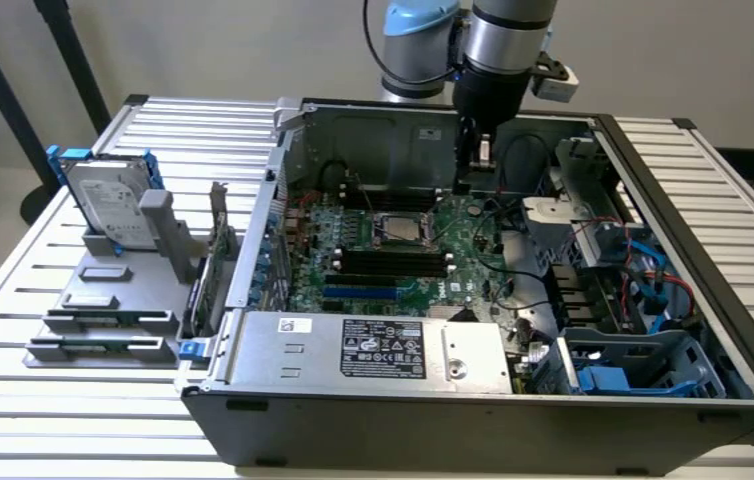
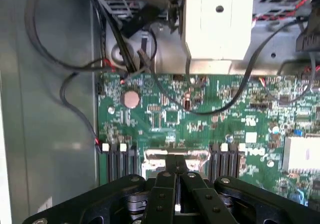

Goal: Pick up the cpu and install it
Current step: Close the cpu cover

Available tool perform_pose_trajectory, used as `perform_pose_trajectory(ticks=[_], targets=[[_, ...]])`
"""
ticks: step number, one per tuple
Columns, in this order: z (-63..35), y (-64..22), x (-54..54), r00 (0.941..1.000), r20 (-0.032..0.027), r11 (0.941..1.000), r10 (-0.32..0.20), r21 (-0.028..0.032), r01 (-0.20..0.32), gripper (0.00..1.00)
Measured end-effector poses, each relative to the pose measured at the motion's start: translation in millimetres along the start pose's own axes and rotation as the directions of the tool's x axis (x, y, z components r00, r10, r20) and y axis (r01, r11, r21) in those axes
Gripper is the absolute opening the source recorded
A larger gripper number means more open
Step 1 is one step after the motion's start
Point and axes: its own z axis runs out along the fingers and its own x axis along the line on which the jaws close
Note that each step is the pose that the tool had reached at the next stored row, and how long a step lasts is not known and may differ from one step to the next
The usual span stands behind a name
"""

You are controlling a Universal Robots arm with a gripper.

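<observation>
One slatted table carries everything, and on it lies the open computer case, side panel off, with its inside facing up. To the exterior view's left of the case, a grey rack holds the hard drive in its blue bracket and a few long grey blocks. None of that concerns this job.

Inside the case, the green motherboard covers the floor. Near its middle sits the socket, a dark frame beside the memory slots. The cpu shows as a small silvery square lying flat within that frame, so I judge the carrying and placing to be done. The chip seems level and squared with the frame, though it cannot be told from here whether it is fully seated or whether the retaining frame is latched over it.

The gripper hangs inside the case just above the board, on the far side of the socket in the exterior view and apart from the chip. In the wrist view the gripper has its two black fingers pressed together with nothing visible between them, their tips over the edge of the socket's metal frame. The pincer is thus closed and, as far as can be seen, empty.

What may remain is securing the chip.
</observation>
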Motion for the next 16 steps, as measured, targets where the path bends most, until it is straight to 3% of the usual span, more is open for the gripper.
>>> perform_pose_trajectory(ticks=[5,16], targets=[[1.2,17.6,0.4,1.0,-0.0001,1.0,-0.003,0.0001,0.003,0.11],[20.7,16.9,0.3,1.0,0.0002,1.0,-0.007,0.0007,0.007,0.11]])
